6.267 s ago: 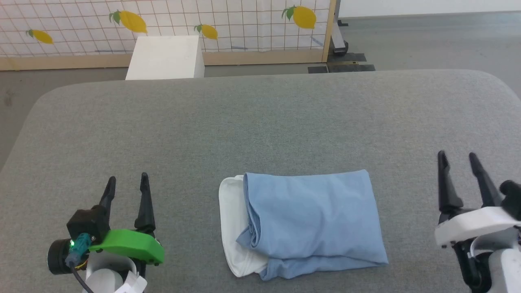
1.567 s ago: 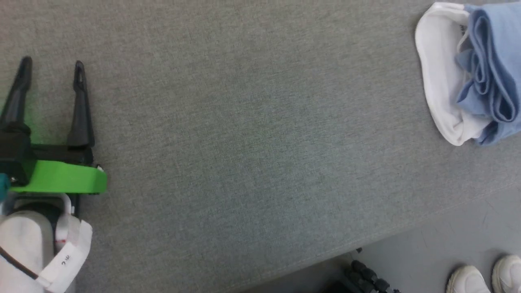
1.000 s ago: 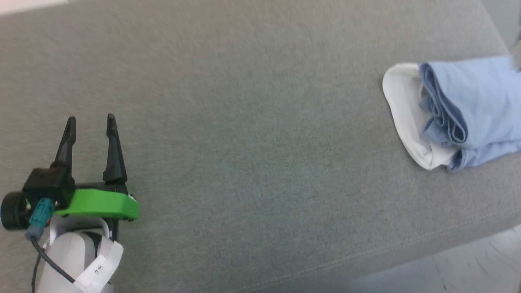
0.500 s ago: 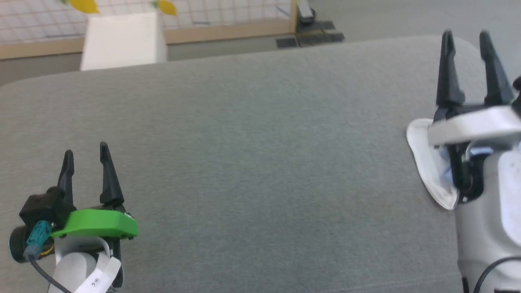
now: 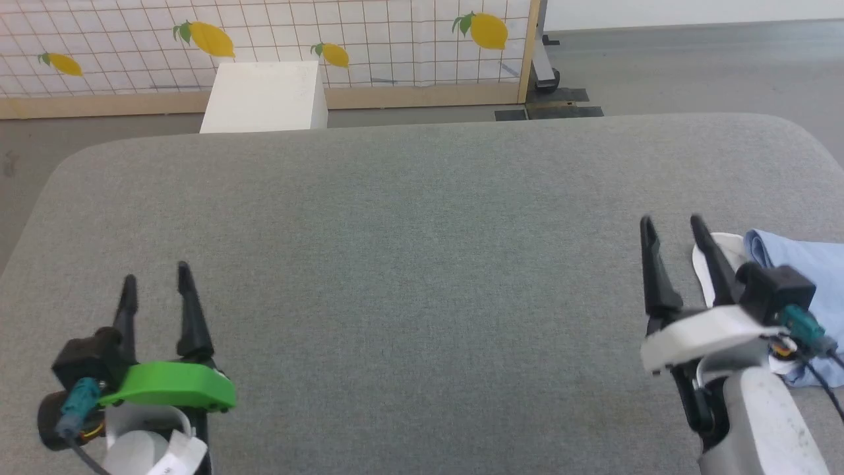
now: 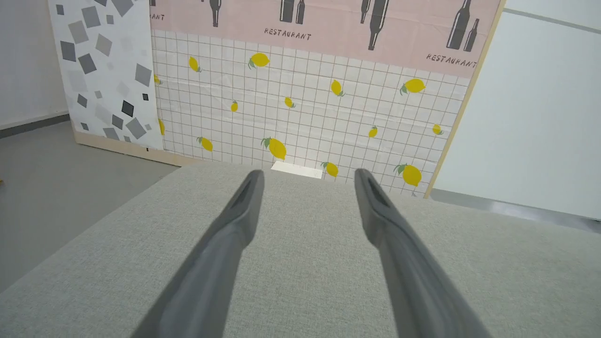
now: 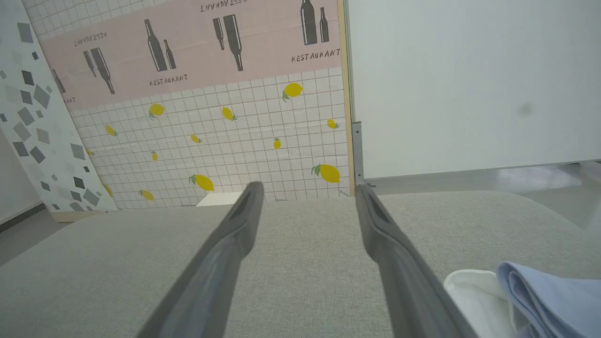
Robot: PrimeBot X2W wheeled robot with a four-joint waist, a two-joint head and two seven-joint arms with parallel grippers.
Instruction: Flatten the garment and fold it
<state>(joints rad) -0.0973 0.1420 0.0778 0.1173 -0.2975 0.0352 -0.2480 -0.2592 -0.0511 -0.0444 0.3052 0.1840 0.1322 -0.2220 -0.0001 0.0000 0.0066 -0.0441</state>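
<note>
Grey table [image 5: 422, 198] with 2 grippers, neither holding anything. Left gripper [image 5: 155, 276], lower left: fingers apart above the table top. Right gripper [image 5: 670, 221], lower right: fingers likewise apart. The garment [image 5: 808, 264], folded into a light blue bundle with white showing at its left end, lies on the table at the right edge of the head view. It sits just beside the right gripper and partly behind it. Beyond the table: white box [image 5: 264, 99] and lemon-print panel [image 5: 395, 33].

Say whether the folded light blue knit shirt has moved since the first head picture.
Yes. Against the unmoved white box, the folded light blue knit shirt went from the grey table's middle to its right side.
</note>
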